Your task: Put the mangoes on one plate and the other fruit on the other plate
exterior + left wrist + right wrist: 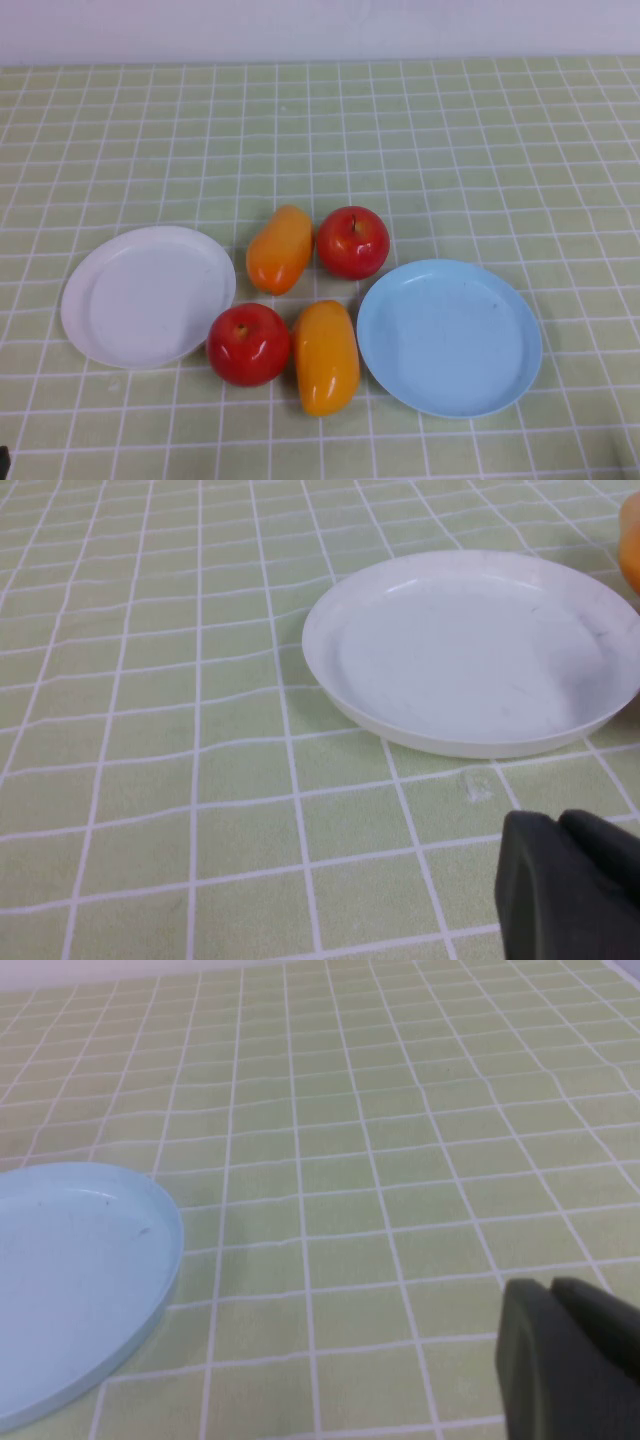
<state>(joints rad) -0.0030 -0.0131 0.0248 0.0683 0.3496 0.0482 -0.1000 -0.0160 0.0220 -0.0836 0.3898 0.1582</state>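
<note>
Glossy mangoes (325, 355) touch apples (248, 344); either parked tool, left (570, 885) or right (570, 1355), shut and empty, might nudge one rolling.

High view angled down, left wrist low near white plate (480, 650), right wrist near blue plate (70, 1280)

A bare staged test table: green checked tablecloth (450, 130) against plain white wall (320, 25).

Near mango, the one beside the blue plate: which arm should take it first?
Probably right. The near mango lies right beside the blue plate, on the right gripper side. The left gripper sits by the white plate.
</note>
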